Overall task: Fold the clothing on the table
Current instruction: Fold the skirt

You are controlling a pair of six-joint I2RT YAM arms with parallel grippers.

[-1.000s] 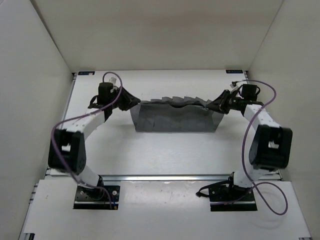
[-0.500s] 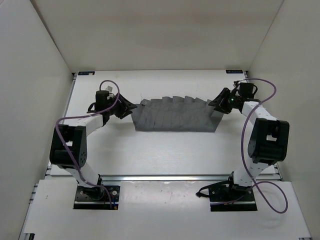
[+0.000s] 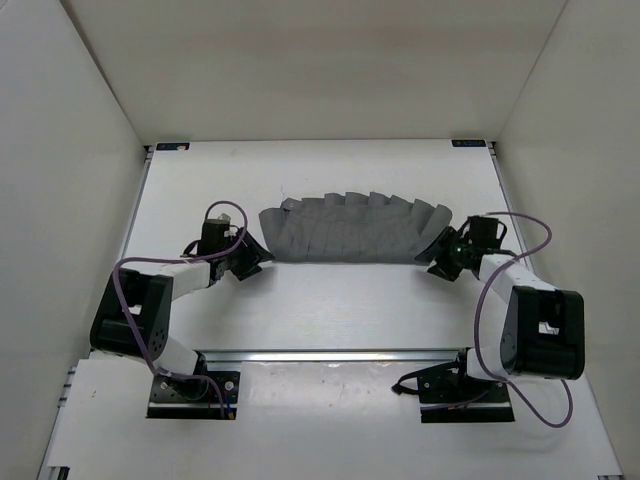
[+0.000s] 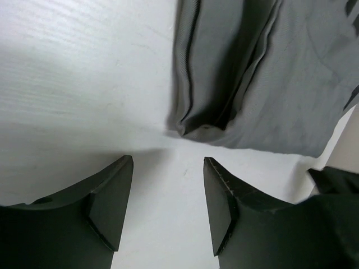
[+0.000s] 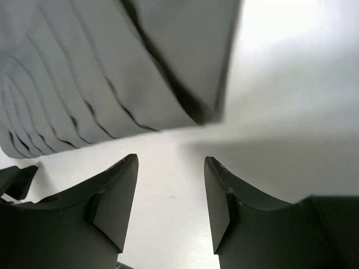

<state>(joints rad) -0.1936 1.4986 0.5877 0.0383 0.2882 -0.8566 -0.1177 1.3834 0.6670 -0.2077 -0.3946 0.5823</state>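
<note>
The clothing (image 3: 352, 232) lies spread on the table (image 3: 330, 300), a wide grey band across the middle of the white surface, and from above we see a row of pleat-like folds fanning along its far edge while the near edge runs nearly straight. We spot the left gripper (image 3: 252, 261) low on the table just off the garment's left end, and the right gripper (image 3: 441, 259) just off its right end, so the fabric stretches between the two. Over to the left wrist camera: we look down between two dark fingers (image 4: 109, 199) standing well apart, with only bare white table in the gap, and the garment's folded corner sits a little beyond the tips, not touching them. The jaws are parted and grip nothing. On the right wrist camera we get the mirror picture: both fingers (image 5: 112, 193) are spread, white surface lies between them, and the grey corner with its stacked folds rests just past the tips, clear of both. That hand too is wide and carries nothing. From above, purple cables (image 3: 130, 270) loop along both arms, and a metal rail (image 3: 330, 353) runs along the table's near side in front of the arm bases.
</note>
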